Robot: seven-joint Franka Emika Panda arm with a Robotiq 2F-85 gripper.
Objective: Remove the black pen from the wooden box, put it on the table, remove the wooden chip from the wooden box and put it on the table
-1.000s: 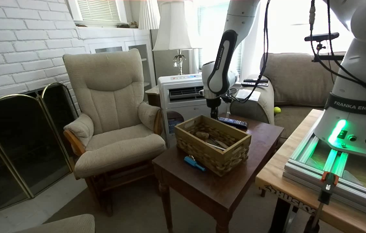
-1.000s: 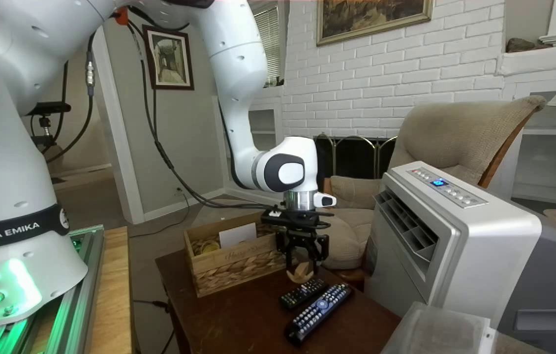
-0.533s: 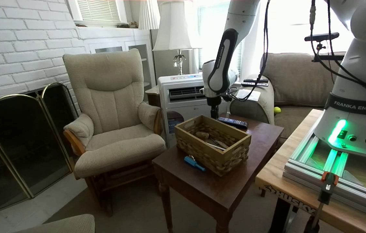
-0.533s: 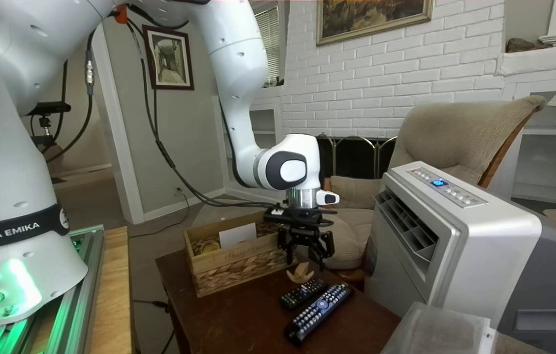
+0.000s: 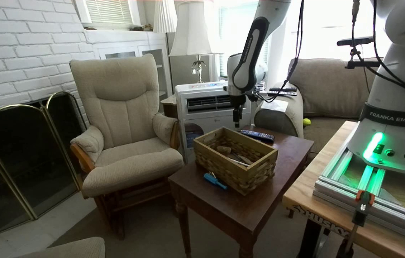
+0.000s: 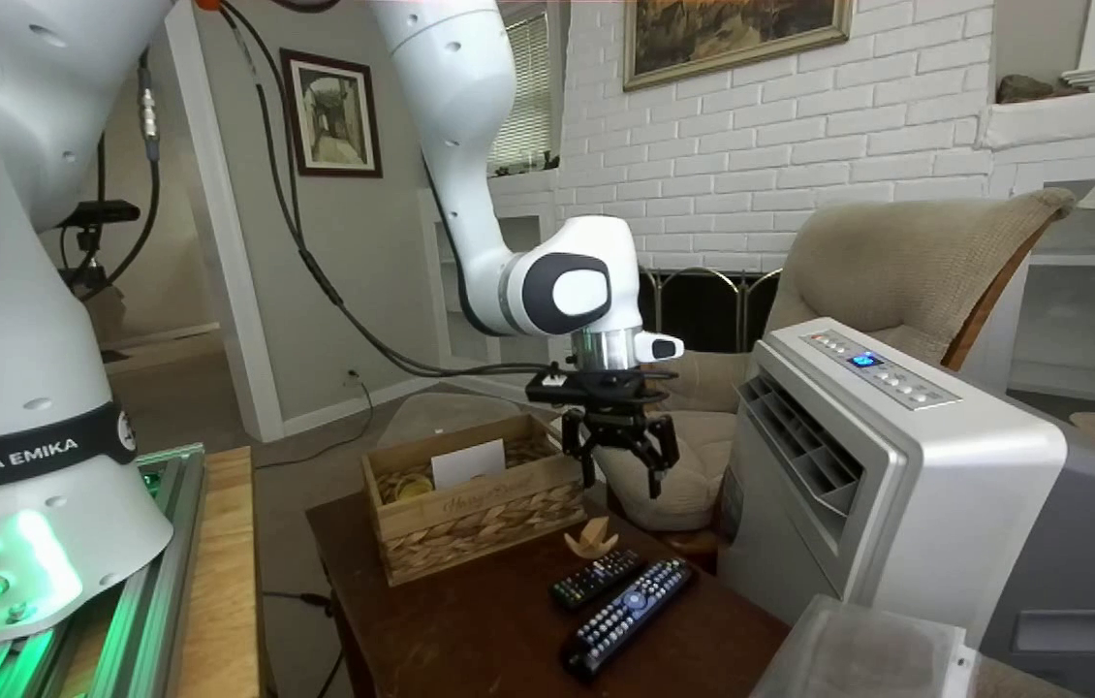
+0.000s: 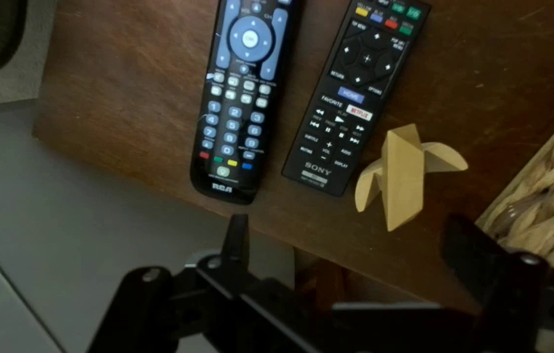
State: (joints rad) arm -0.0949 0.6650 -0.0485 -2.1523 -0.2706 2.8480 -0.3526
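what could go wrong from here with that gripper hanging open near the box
If the open gripper comes down off-line, it could bump the tan wooden-looking piece, perhaps pushing it over the nearby edge of the table. A low sweep sideways might also clip the wooden box or snag the white card showing inside it.

A home's living room

A padded armchair stands near a gold-edged fire screen, set against a white brick wall where a framed painting hangs; another framed picture hangs on a grey wall. There are also a shaded lamp, window blinds, a sofa with a tennis ball on its seat, and remotes lying on the table.
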